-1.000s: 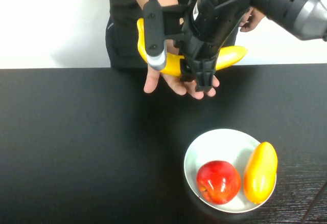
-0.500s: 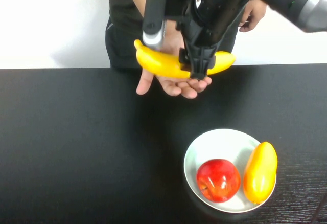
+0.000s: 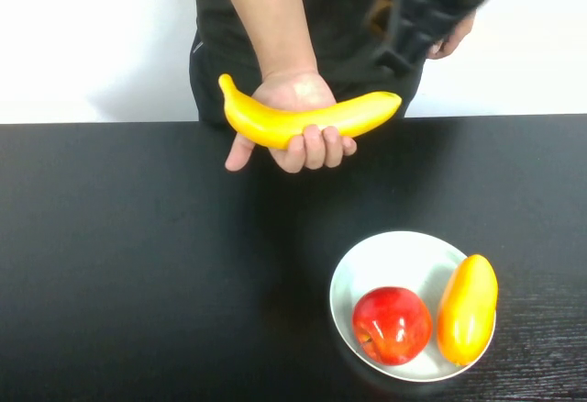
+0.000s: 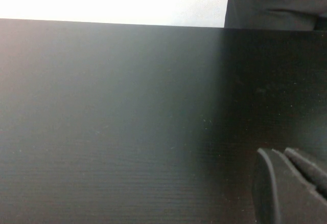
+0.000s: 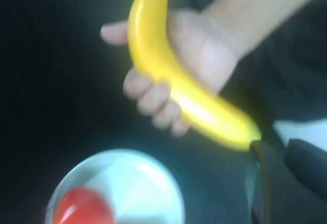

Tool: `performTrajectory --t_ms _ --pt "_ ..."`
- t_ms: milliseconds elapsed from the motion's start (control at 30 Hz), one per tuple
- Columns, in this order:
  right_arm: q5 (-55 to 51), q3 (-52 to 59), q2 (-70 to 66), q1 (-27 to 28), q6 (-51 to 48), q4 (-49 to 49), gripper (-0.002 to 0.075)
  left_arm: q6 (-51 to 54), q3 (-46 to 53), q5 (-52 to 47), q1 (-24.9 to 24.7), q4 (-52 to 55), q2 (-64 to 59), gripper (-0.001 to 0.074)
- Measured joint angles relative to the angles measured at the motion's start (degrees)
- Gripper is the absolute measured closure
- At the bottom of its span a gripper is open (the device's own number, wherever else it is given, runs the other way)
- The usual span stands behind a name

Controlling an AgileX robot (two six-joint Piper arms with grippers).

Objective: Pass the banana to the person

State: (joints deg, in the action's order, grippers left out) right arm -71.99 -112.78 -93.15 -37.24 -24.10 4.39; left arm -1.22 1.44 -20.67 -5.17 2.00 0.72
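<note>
One wide black table [image 3: 138, 264] with a faint wood grain fills most of the high view, and nothing on it or around it carries writing or a label that can be read. Behind its far edge stands the person [image 3: 321, 16] in a black shirt, head out of frame, bare forearm reaching toward the table. The person's hand [image 3: 293, 117] lies palm up over the far edge, fingers curled around the banana [image 3: 303, 119]. The banana is long, smooth and glossy yellow, curved, lying crosswise in the palm with its tapered stem end toward the robot's left.

The right gripper [image 3: 413, 16] shows as a dark blurred mass high up at the far right, beside the person's torso and apart from the banana; in the right wrist view two dark fingers [image 5: 265, 183] stand nearly closed with nothing between them, just beside the banana's blunt end. The left gripper [image 4: 288, 180] hangs low over bare table well to the left, only its dark rounded fingertips showing, and it is clenched shut on nothing.

On the near right sits a smooth round white bowl. It holds a shiny red apple [image 3: 393, 325] and, at its right rim, a plump yellow-orange oval fruit [image 3: 468, 308], the two just beside each other.
</note>
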Motion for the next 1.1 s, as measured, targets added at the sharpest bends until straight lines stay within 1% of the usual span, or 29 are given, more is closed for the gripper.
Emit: performTrajectory --t_ms 200,300,700,767,867,967,1100 --pt "-0.1 15.3 11.3 0.0 8.1 -0.7 0.0715 0.0 0.0 0.0 0.0 0.0 0.0 0.0739" --pt "-0.3 20.9 15.5 0.0 13.0 0.3 0.0720 0.0 0.0 0.0 0.0 0.0 0.0 0.0739" --pt "0.8 32.0 23.9 0.1 19.9 3.8 0.0735 0.0 0.0 0.0 0.0 0.0 0.0 0.0739" --pt "4.8 36.2 25.8 1.2 20.5 3.9 0.0735 0.0 0.0 0.0 0.0 0.0 0.0 0.0739" --pt "14.1 46.1 31.5 5.5 20.9 1.7 0.0735 0.0 0.0 0.0 0.0 0.0 0.0 0.0739" --pt "25.5 59.6 40.9 12.2 19.6 -2.4 0.0735 0.0 0.0 0.0 0.0 0.0 0.0 0.0739" --pt "43.4 80.6 54.5 21.0 15.2 -7.2 0.0735 0.0 0.0 0.0 0.0 0.0 0.0 0.0739"
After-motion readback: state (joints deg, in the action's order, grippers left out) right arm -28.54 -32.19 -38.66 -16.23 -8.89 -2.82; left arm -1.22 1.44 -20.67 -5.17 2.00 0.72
